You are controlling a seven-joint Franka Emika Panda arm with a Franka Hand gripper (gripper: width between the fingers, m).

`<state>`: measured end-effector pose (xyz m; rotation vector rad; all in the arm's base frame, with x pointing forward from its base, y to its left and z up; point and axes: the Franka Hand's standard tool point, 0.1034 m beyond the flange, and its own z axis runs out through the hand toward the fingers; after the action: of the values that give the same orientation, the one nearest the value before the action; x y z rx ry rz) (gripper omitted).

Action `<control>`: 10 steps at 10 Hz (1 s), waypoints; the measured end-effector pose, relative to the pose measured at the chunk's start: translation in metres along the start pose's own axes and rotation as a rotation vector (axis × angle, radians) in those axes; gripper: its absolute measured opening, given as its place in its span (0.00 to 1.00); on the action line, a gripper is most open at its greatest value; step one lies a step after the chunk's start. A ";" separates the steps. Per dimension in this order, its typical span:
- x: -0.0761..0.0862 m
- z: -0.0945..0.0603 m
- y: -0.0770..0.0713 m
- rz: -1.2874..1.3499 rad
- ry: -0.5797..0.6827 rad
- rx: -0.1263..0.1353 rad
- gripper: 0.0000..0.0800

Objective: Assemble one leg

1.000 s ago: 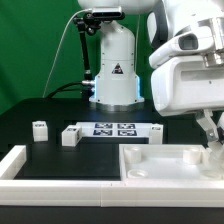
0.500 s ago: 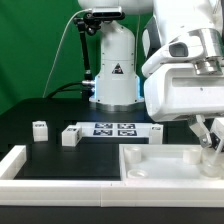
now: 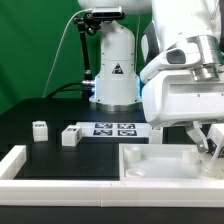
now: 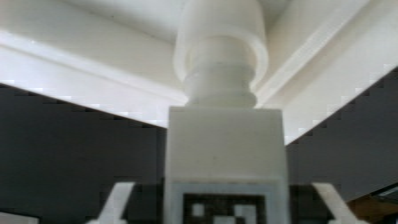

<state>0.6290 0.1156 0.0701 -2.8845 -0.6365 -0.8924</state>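
Leg held at the panel, on the exterior view's right.

My end effector [image 3: 208,147] is clamped on the small chunky white plastic block-shaped leg [image 4: 226,140]. The leg's black-and-white tag faces the wrist camera, and its round peg end points at the large square white panel [image 3: 150,168], which lies near on the black table [image 3: 70,160]. I cannot tell if peg and panel touch.
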 end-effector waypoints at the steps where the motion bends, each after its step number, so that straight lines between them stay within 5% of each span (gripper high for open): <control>1: -0.001 0.001 -0.001 0.000 0.003 0.000 0.36; 4: -0.010 0.000 -0.002 0.004 0.024 -0.010 0.36; 6: -0.023 -0.003 0.009 0.023 0.026 -0.025 0.36; 10: -0.026 -0.003 0.017 0.031 0.007 -0.017 0.36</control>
<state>0.6146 0.0902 0.0598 -2.8966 -0.5847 -0.9089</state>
